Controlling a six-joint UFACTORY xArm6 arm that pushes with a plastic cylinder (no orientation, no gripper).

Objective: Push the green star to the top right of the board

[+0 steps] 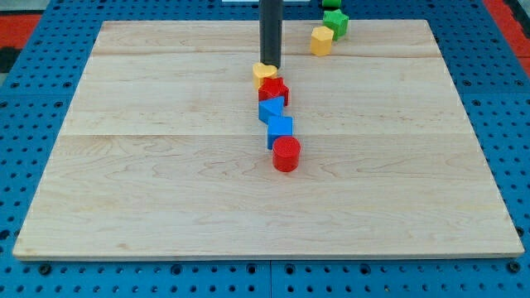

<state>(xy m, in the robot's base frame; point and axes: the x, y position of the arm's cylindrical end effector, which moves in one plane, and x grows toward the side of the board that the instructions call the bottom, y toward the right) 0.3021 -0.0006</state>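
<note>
Pale wood makes up the board (166,190) lying on my desk (33,99), a blue surface dotted with holes that shows around the board's edges. Nearest the view's bottom, the board carries a red cylinder (286,154), standing a little right of the middle. Just above it and touching it sits a blue block (280,129), and another blue block (270,109) leans against that one from the upper left; their exact shapes are hard to make out. Above those comes a red star-like block (274,89), and pressed against its upper left is a yellow block (264,72), so the five form a short crooked line running up the board. My tip (271,65) comes down right on the upper edge of that yellow block, apparently touching it, with the dark rod rising straight out of the view's top. I carry no jaws, only this rod, so nothing is pinched or spread. Farther up and to the view's right, near the board's top edge, stands a second yellow block (321,40), and touching its upper right is the green star (335,22), well apart from my tip. Another small green block (331,4) shows at the very top, partly cut off.
</note>
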